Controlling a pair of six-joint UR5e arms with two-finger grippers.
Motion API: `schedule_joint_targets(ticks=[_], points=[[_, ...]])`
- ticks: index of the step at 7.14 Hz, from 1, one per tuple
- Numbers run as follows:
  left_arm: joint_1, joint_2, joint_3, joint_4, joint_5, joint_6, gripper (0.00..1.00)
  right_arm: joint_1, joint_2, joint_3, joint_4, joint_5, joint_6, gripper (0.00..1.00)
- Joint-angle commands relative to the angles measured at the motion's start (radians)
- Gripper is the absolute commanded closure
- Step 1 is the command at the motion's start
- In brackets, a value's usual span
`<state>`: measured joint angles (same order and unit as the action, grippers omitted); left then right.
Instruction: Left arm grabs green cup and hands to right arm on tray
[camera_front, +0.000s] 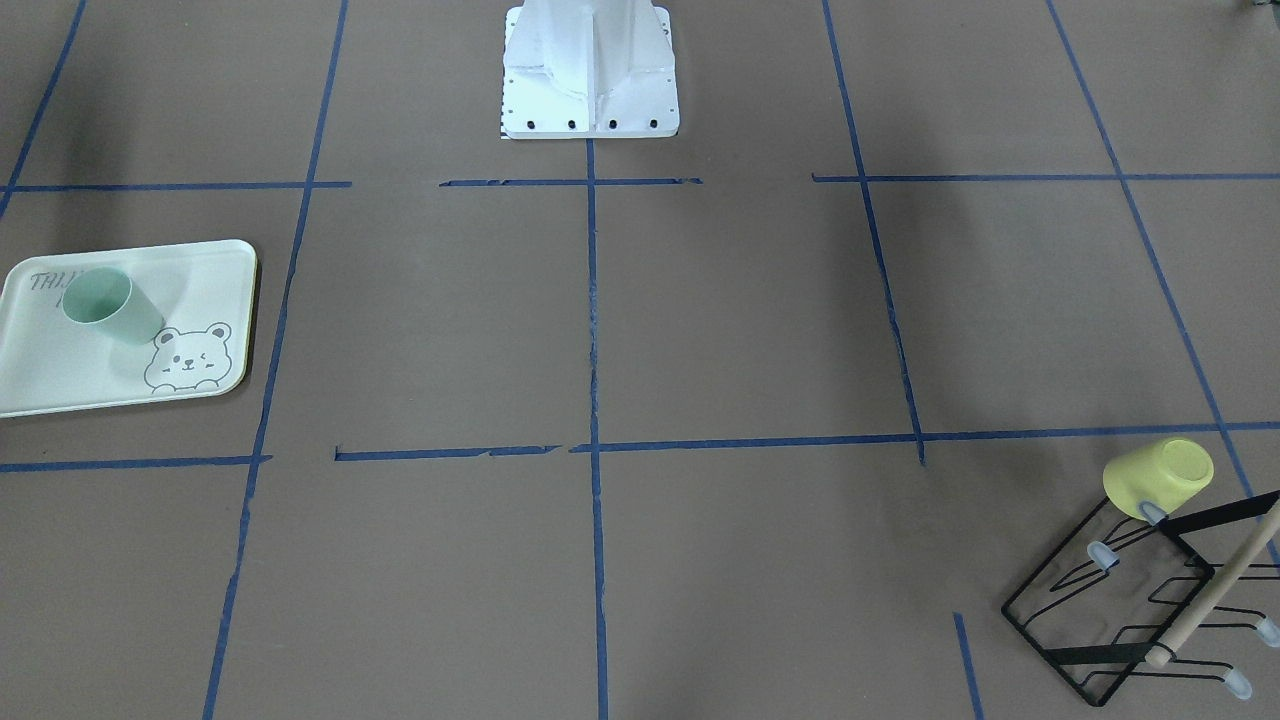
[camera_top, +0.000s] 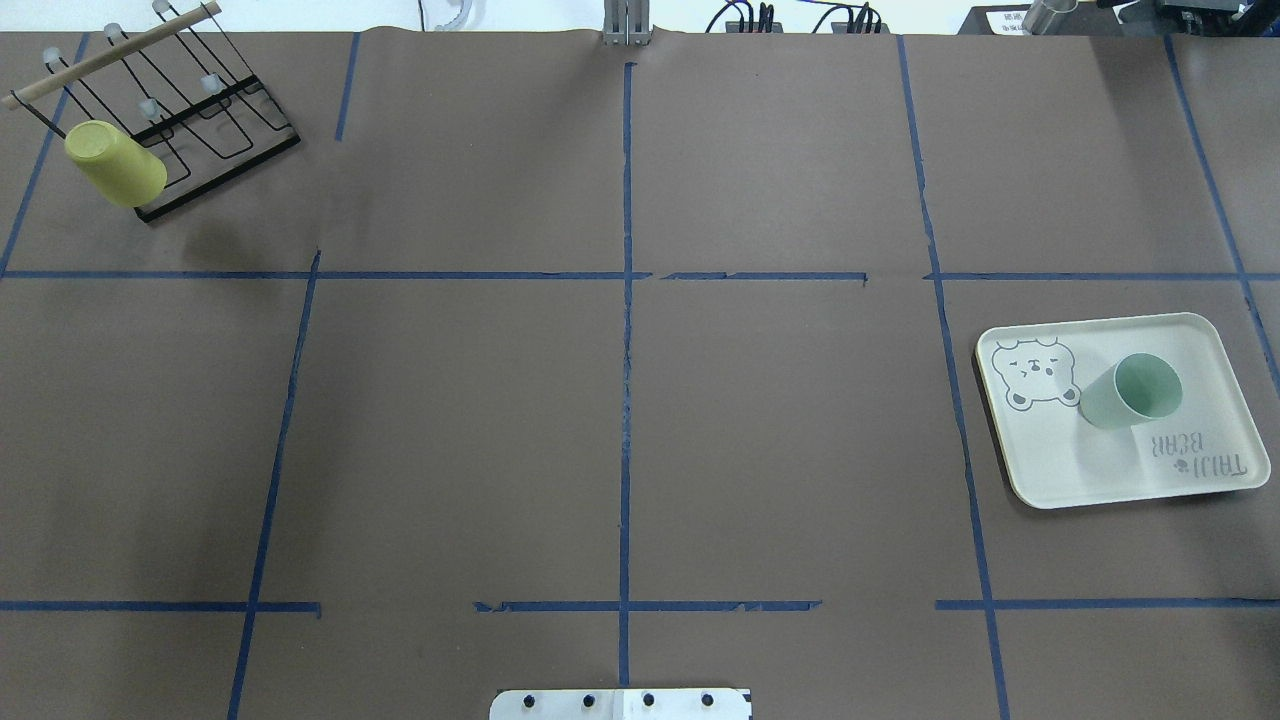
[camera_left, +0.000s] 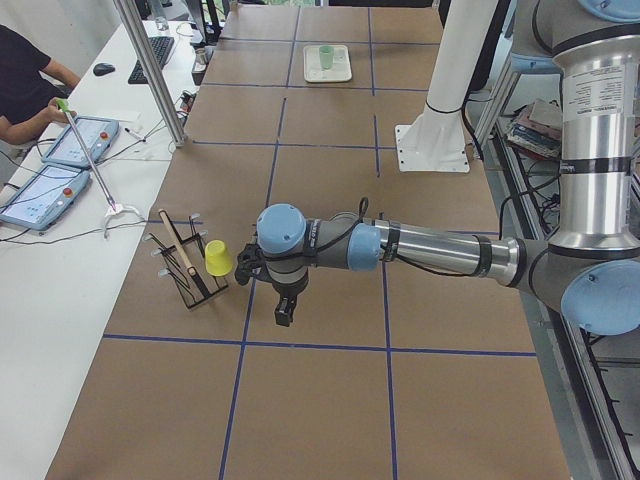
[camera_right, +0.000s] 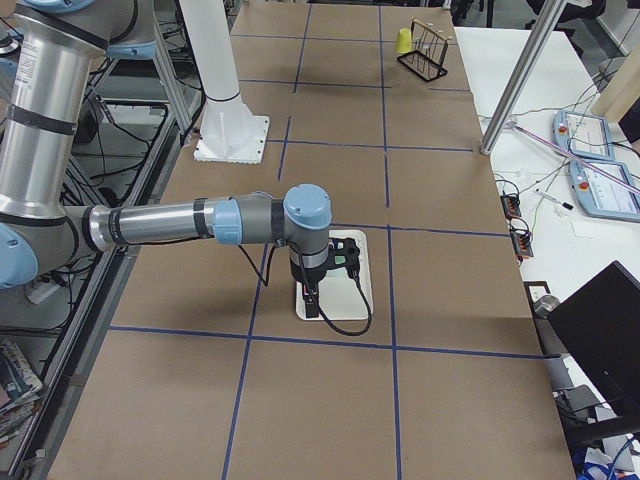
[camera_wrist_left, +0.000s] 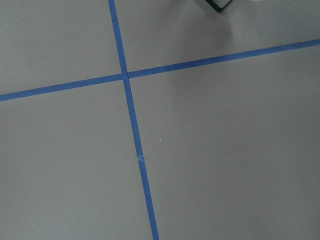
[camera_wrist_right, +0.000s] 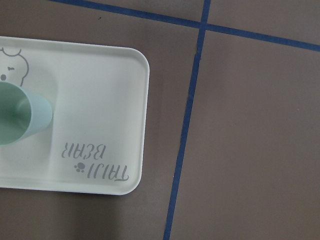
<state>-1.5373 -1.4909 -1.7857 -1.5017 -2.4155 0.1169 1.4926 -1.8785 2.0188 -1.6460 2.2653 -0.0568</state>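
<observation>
The green cup stands upright, mouth up, on the tray at the table's right side. It also shows in the front view, the left side view and the right wrist view. My left gripper hangs over bare table next to the cup rack, and it is open. My right gripper hangs over the tray, and it is open too. Neither arm shows in the overhead or front view. Neither wrist view shows fingers.
A yellow cup hangs upside down on a black wire rack with a wooden bar, at the table's far left corner. Blue tape lines grid the brown table. The white robot base stands at the robot's edge. An operator sits at a side desk.
</observation>
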Motion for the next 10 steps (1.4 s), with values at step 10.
schedule_joint_targets(ticks=[10], points=[[0.003,0.0,-0.014,0.018,0.004,0.007,0.0,0.003,-0.048,-0.014,-0.008,0.121,-0.101,0.0]])
